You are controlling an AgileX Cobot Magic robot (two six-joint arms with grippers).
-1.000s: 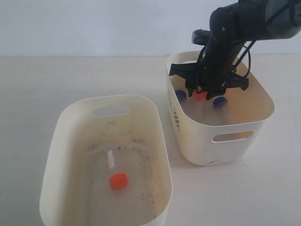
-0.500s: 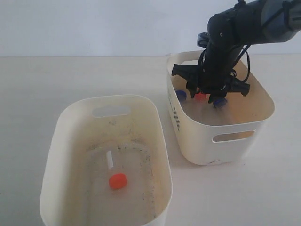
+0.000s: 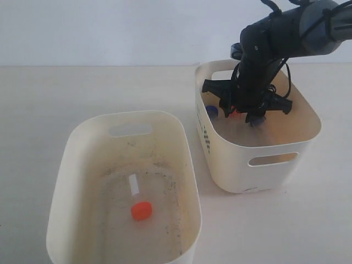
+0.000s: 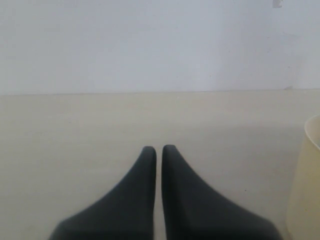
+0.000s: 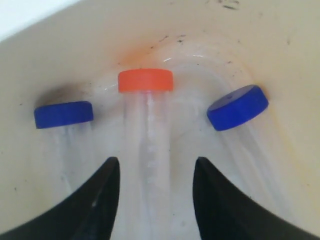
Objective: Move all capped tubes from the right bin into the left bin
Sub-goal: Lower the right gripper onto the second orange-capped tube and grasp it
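Pale counter (image 3: 110, 93) under a white wall carried both bins. In the left bin (image 3: 71, 143) one orange-capped tube (image 3: 137, 199) lay flat, cap toward the near end and clear tip toward the far handle. Three more lay lengthwise in the right bin (image 3: 275, 176), caps away from the arm: a second orange tube (image 5: 146, 100) between a blue-capped tube (image 5: 64, 114) and another blue one (image 5: 237, 106). The right fingers (image 5: 100, 200) stood part open astride the second orange tube, not gripping it. The left fingers (image 4: 140, 195) were pressed together over the counter.

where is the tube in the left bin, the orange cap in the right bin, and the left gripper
tube in the left bin (image 3: 136, 195): exterior view, mid body
orange cap in the right bin (image 5: 145, 80): right wrist view, cap's side
left gripper (image 4: 159, 148): left wrist view, between its fingertips
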